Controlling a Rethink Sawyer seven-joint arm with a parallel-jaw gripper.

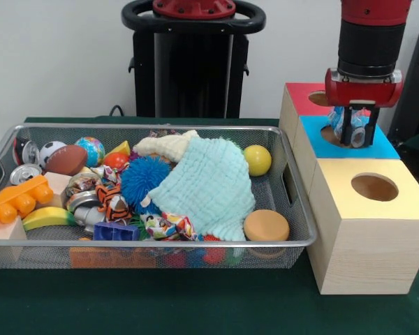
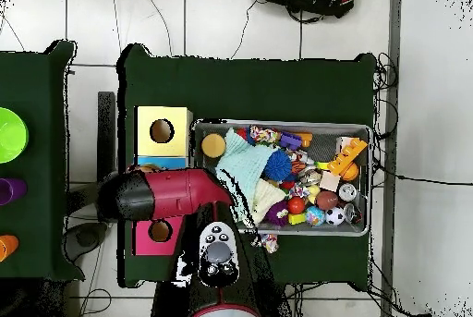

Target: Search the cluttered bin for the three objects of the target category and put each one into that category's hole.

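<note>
Over the blue-topped box's hole (image 1: 329, 135), the fingers (image 1: 354, 130) grip a clear bottle (image 1: 352, 126); its label is unreadable.

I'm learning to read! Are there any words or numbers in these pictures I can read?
No words or numbers can be read.
The bottle in the gripper over the blue box has a label, too blurred to read.
The cans in the basket show no clear print.

Pale wall (image 1: 56, 56), white tiled floor (image 2: 231, 18) (cables trailing)
</note>
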